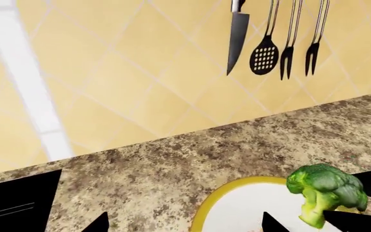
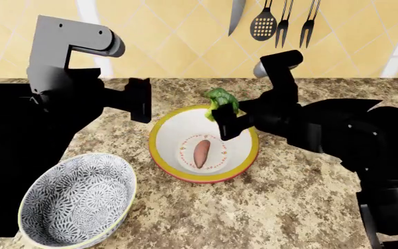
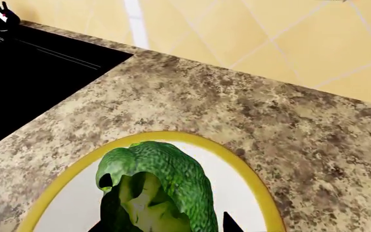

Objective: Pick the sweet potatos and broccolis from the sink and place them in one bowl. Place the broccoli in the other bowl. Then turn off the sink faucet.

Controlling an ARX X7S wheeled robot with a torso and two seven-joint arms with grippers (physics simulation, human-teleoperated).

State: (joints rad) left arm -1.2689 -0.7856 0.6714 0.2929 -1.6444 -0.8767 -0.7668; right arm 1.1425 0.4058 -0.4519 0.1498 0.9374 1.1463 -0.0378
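My right gripper point(image 2: 223, 116) is shut on a green broccoli point(image 2: 221, 101), holding it over the far rim of the yellow-rimmed white bowl point(image 2: 159, 155). In the right wrist view the broccoli point(image 3: 156, 186) fills the gap between the fingers, with the bowl's rim point(image 3: 250, 179) below. An orange sweet potato point(image 2: 202, 153) lies in that bowl. My left gripper point(image 2: 142, 101) hangs open and empty just left of the bowl; its wrist view shows the gripper point(image 1: 182, 223) spread wide, the bowl rim point(image 1: 208, 208) and the broccoli point(image 1: 327, 191). The faucet is not clearly in view.
A grey patterned bowl point(image 2: 74, 199) stands at the front left of the speckled counter point(image 2: 302, 197). The black sink point(image 2: 5, 140) lies at the left edge. A knife point(image 2: 237, 15) and several utensils point(image 2: 282, 21) hang on the tiled wall behind.
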